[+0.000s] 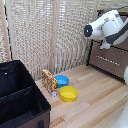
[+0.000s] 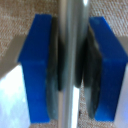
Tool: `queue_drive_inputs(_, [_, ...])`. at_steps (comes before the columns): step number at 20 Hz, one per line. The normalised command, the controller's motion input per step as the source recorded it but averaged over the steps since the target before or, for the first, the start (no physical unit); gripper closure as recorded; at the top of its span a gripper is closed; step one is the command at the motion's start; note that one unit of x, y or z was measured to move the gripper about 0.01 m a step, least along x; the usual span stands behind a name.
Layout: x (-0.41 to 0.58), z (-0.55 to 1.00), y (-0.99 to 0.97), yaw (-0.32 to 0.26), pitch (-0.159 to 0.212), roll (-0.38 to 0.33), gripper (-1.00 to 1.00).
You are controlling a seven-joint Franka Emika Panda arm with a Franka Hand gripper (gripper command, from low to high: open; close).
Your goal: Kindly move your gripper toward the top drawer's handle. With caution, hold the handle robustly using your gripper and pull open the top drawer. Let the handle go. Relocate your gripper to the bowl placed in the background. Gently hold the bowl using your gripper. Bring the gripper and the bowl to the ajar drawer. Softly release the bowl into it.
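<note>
**Obs 1:** Exterior view, biggest first: what stood where?

**Obs 2:** Black bin (image 1: 20, 95) filled the 8 o'clock corner. Wooden floor (image 1: 95, 95) ran from centre toward 4 o'clock. Grey-brown dresser (image 1: 111, 57) sat at 3 o'clock against the slatted wall (image 1: 45, 35). White arm (image 1: 106, 27) hung at 2 o'clock, right in front of the dresser's upper part.

**Obs 1:** Top drawer?

**Obs 2:** Mostly hidden behind the arm; could not tell whether it was open.

**Obs 1:** Gripper?

**Obs 2:** Wrist view settled it. Gripper (image 2: 70, 62) had its blue fingers (image 2: 37, 65) still closing around the handle (image 2: 70, 30), a pale metal bar running between the dark pads (image 2: 54, 60). The right pad still had a gap to the bar.

**Obs 1:** Smaller items?

**Obs 2:** Yellow bowl (image 1: 68, 93) near centre, 6 o'clock side. Blue bowl (image 1: 61, 80) just behind it, touching a patterned box (image 1: 49, 80) standing at its 9 o'clock. Bowl well apart from the dresser.
</note>
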Motion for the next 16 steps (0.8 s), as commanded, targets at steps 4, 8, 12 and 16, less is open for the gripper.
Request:
queue_drive_inputs(4, [0.202,0.18,0.95,0.0,0.008,-0.029,1.0])
queue_drive_inputs(8, [0.162,0.13,0.95,0.0,0.002,-0.041,1.0])
queue_drive_inputs(12, [0.151,0.12,0.95,0.0,0.002,-0.043,1.0])
queue_drive_inputs(16, [0.126,0.02,0.82,-0.008,0.005,-0.084,-1.0])
